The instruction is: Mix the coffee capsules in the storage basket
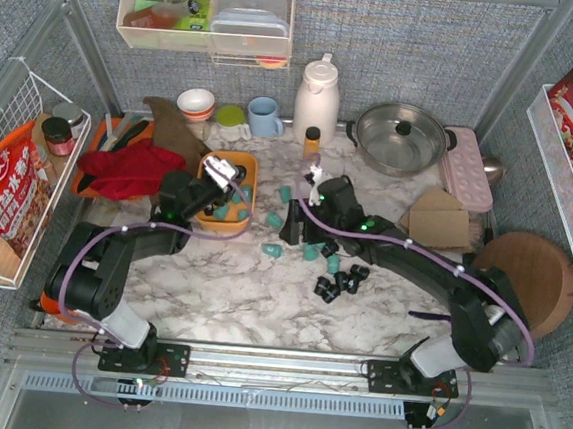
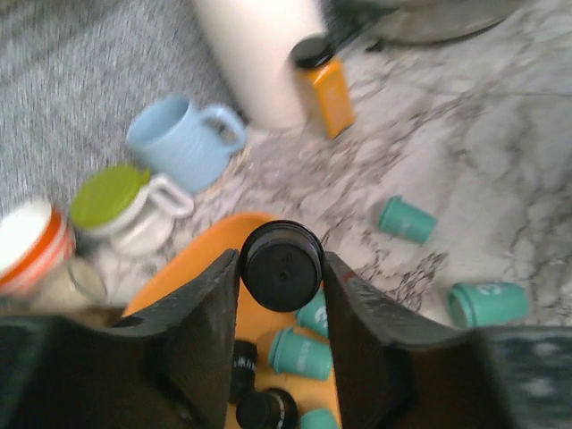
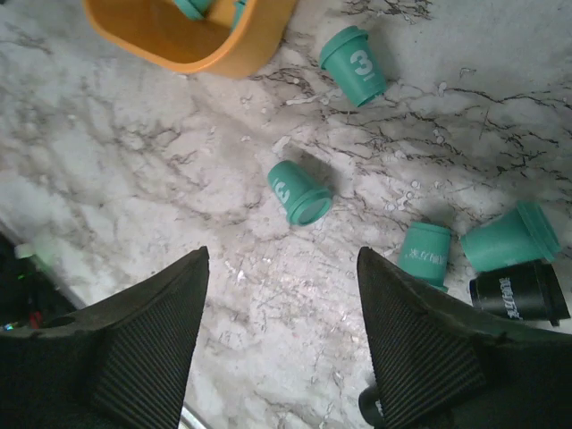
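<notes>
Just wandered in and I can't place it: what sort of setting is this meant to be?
Likely a mock kitchen counter set up in a test booth: a marble-look tabletop, a lidded steel pot, a white jug and a blue mug, all fenced by grey fabric-look walls.

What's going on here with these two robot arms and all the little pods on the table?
The arms are putting coffee capsules into one basket. The left gripper holds a black capsule above the storage basket, which has teal and black ones in it. The right gripper hangs open and empty over the marble table, where teal capsules and loose black capsules lie scattered.
</notes>
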